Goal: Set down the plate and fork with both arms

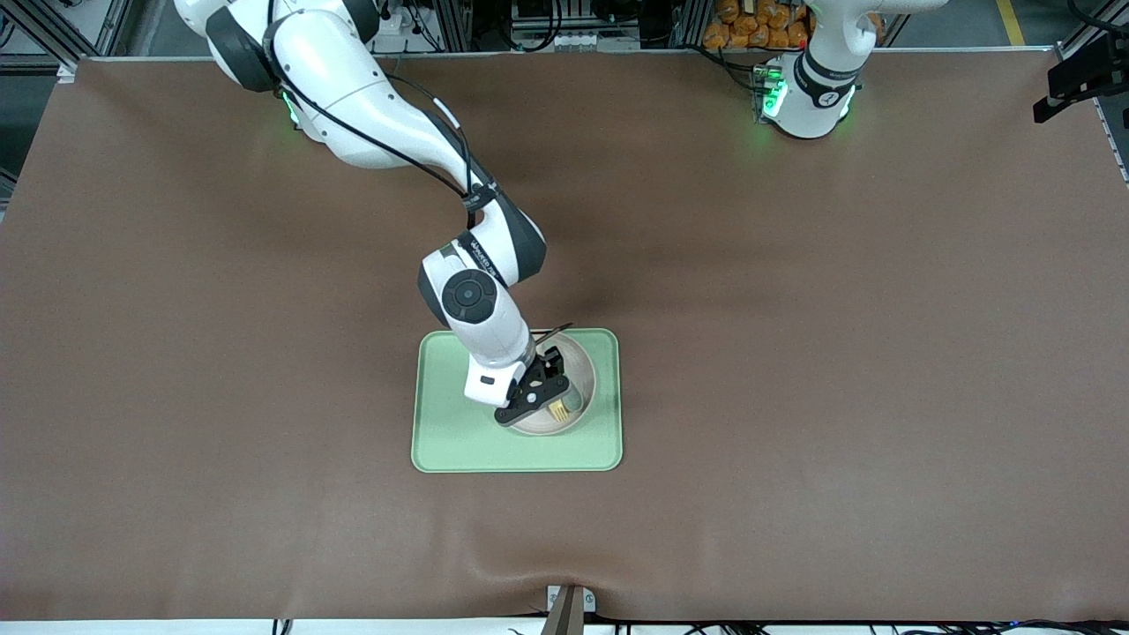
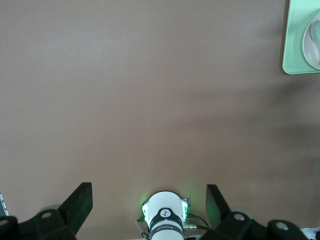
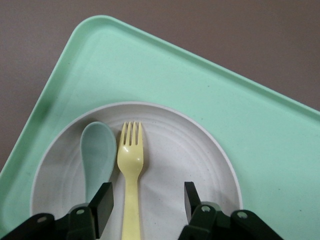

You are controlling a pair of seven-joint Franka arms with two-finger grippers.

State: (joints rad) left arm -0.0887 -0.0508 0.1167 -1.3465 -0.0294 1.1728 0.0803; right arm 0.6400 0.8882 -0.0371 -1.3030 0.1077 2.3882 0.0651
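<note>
Pale yellow plastic fork (image 3: pixel 130 175) lying flat on round cream plate (image 3: pixel 200 165), tines away from right gripper (image 3: pixel 145 202), beside teal-green spoon (image 3: pixel 96 155) on same plate. Plate sitting on rectangular light-green tray (image 1: pixel 441 441) on brown table mat (image 1: pixel 838 353). Right gripper hovering low over plate, fingers (image 3: pixel 104 200) spread either side of fork handle, not touching. Left gripper (image 2: pixel 147 205) waiting high over bare mat near its base, fingers (image 2: pixel 80 200) spread, holding nothing.

green tray (image 1: pixel 441 441), teal spoon (image 3: pixel 97 150), brown table (image 1: pixel 838 353)
</note>
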